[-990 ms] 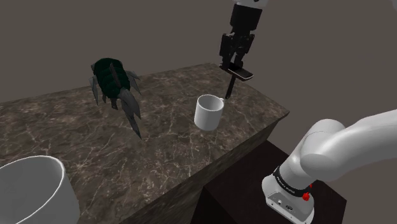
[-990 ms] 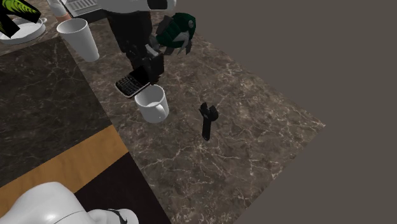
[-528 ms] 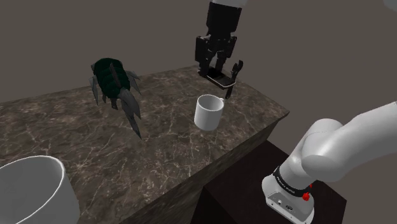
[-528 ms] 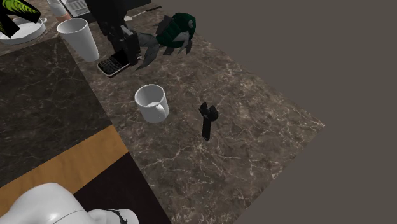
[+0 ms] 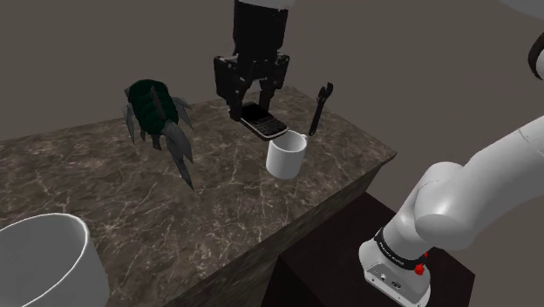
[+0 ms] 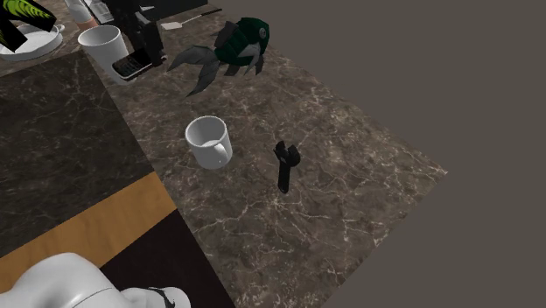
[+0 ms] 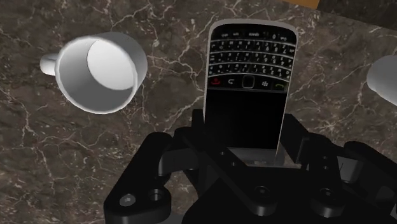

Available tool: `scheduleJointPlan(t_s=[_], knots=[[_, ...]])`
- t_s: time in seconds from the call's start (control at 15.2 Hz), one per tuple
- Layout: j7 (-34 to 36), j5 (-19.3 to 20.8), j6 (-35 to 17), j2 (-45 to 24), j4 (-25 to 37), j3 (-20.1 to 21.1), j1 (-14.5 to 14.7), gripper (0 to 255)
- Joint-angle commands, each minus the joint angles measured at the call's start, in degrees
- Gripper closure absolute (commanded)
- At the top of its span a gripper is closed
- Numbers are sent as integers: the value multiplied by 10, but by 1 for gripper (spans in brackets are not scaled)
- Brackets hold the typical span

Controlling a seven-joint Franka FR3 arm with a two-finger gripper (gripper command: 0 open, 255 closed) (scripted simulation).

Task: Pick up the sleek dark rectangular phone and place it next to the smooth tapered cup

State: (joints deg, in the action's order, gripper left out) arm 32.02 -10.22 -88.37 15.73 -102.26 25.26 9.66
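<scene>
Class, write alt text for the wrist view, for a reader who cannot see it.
The black gripper clasps a dark keypad phone by its screen end, above a dark marbled counter. A white handled mug stands to one side of the phone; the edge of another white cup shows on the other side.

A black keypad phone (image 7: 249, 83), keys and dark screen facing up, is clasped level in the hand (image 5: 251, 112) above the marbled bench (image 6: 350, 192). It hangs between the handled mug and the upright white tapered cup (image 6: 103, 45).
</scene>
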Motion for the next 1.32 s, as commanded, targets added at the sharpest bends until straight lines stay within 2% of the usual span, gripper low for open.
scheduleJointPlan(t_s=[0.0,0.26,0.53,0.73,0.92,0.99,1.25], knots=[[33,10,-4,-34,33,24,6,255],[103,43,-4,-112,108,71,25,255],[177,99,8,-207,202,112,61,255],[231,153,30,-290,293,131,108,255],[276,213,70,-383,412,135,179,255],[281,223,79,-400,437,133,193,255],[277,208,34,-377,370,134,173,255]])
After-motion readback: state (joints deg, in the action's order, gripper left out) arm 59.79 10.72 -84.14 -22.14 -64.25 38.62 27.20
